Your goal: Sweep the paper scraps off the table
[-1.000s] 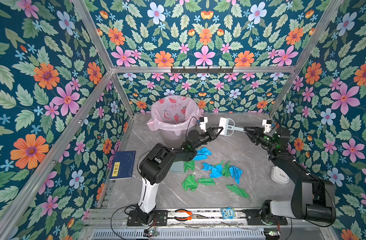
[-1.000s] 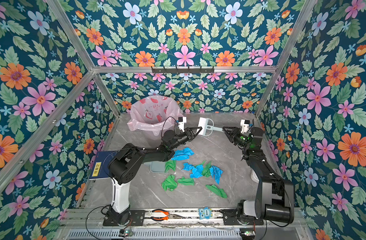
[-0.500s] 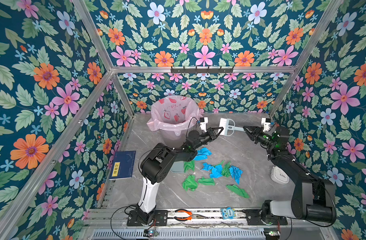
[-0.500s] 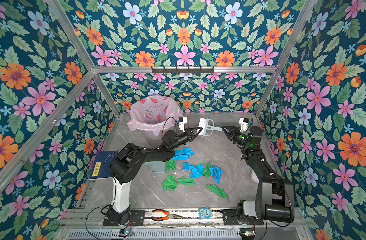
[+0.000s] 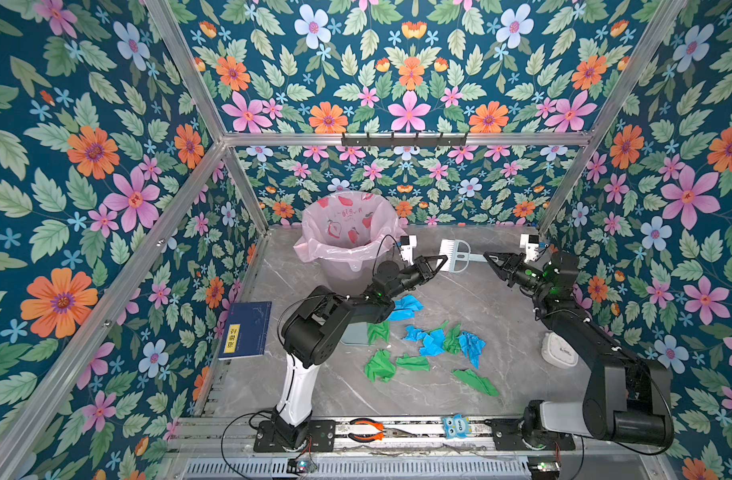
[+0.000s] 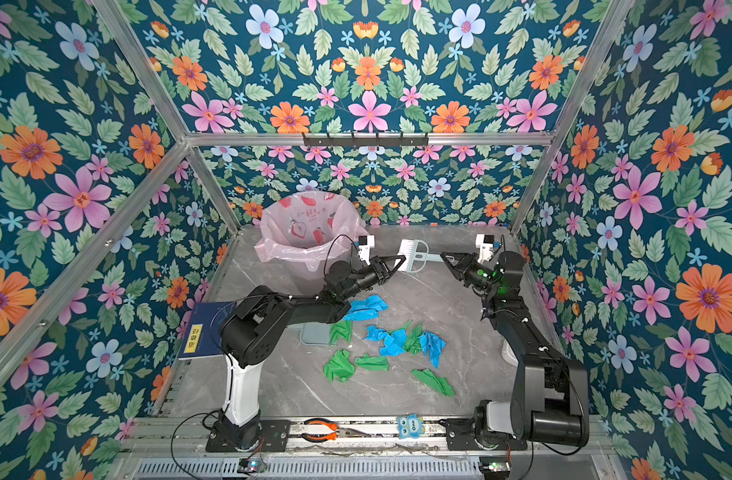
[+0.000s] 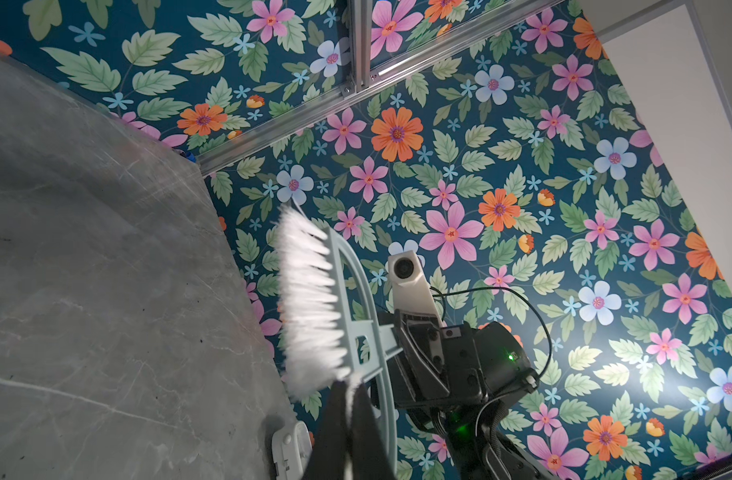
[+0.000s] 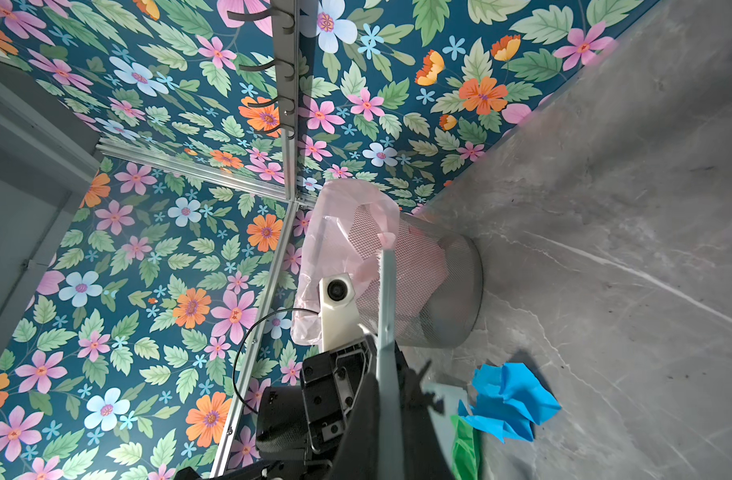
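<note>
A pale brush (image 5: 453, 252) with white bristles hangs in the air over the back of the table (image 5: 501, 299), between both arms. My left gripper (image 5: 442, 259) is shut on the bristle end of the brush (image 7: 310, 307), with white bristles pinched between its fingertips (image 7: 335, 411). My right gripper (image 5: 486, 256) is shut on the brush handle (image 8: 387, 316). Blue and green paper scraps (image 5: 430, 340) lie crumpled on the middle of the table, below and nearer than both grippers. In the right wrist view a blue scrap (image 8: 509, 401) and a green scrap (image 8: 464, 449) show.
A mesh bin with a pink bag (image 5: 347, 237) stands at the back left. A pale dustpan (image 5: 353, 332) lies partly under the left arm. A blue book (image 5: 245, 330) lies at the left edge, a white round object (image 5: 559, 351) at the right. Pliers (image 5: 366, 430) and an owl toy (image 5: 455, 426) rest on the front rail.
My right gripper's jaws have closed onto the brush handle. The left gripper and the brush have stayed where they were.
</note>
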`<action>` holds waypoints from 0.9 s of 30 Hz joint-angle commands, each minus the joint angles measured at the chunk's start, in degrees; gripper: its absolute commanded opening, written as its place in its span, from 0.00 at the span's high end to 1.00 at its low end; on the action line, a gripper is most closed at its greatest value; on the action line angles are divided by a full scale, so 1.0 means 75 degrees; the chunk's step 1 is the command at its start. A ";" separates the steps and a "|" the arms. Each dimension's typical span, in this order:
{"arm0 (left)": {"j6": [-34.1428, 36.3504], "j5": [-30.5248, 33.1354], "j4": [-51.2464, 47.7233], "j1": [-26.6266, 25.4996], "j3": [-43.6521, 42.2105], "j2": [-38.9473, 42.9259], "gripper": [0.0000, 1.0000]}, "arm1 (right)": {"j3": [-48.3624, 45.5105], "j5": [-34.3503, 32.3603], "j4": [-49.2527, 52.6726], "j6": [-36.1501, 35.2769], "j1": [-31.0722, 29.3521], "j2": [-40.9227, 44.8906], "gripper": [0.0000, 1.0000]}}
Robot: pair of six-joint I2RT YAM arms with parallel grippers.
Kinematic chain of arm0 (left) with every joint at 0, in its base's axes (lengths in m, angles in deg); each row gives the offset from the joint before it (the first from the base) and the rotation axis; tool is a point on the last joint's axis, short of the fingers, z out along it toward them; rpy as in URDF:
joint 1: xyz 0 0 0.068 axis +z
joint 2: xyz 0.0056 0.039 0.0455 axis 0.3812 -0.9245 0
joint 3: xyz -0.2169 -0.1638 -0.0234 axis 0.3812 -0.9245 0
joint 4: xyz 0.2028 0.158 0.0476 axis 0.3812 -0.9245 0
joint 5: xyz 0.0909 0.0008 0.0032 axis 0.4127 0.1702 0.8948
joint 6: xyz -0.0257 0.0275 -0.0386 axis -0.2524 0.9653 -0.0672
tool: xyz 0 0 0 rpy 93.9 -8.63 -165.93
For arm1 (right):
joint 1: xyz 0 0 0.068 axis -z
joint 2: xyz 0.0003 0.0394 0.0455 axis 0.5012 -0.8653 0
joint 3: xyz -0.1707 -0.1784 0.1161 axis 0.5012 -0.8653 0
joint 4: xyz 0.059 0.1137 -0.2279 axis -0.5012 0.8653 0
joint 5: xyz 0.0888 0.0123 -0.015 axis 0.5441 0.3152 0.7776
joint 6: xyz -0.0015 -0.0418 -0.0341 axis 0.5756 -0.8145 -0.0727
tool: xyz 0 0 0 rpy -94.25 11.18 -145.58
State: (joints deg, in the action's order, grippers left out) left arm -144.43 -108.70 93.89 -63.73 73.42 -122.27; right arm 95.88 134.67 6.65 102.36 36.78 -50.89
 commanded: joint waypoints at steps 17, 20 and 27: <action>0.4585 0.1721 -0.6706 -0.0199 0.0061 0.2296 0.00 | 0.0679 -0.0735 0.3225 -0.1753 -0.0012 0.0777 1.00; 0.5418 0.2614 -0.8328 -0.0301 -0.0030 0.2932 0.00 | 0.0639 -0.0749 0.3668 -0.1995 -0.0014 0.0898 1.00; 0.5233 0.4407 -0.9478 -0.0419 -0.1574 0.4797 0.00 | 0.0716 -0.0875 0.4729 -0.2522 -0.0026 0.1379 1.00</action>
State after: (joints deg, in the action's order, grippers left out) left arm -106.27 -84.22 30.02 -66.88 64.37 -89.97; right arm 100.56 128.68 38.02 86.50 36.67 -41.56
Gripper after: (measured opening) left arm 0.998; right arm 0.071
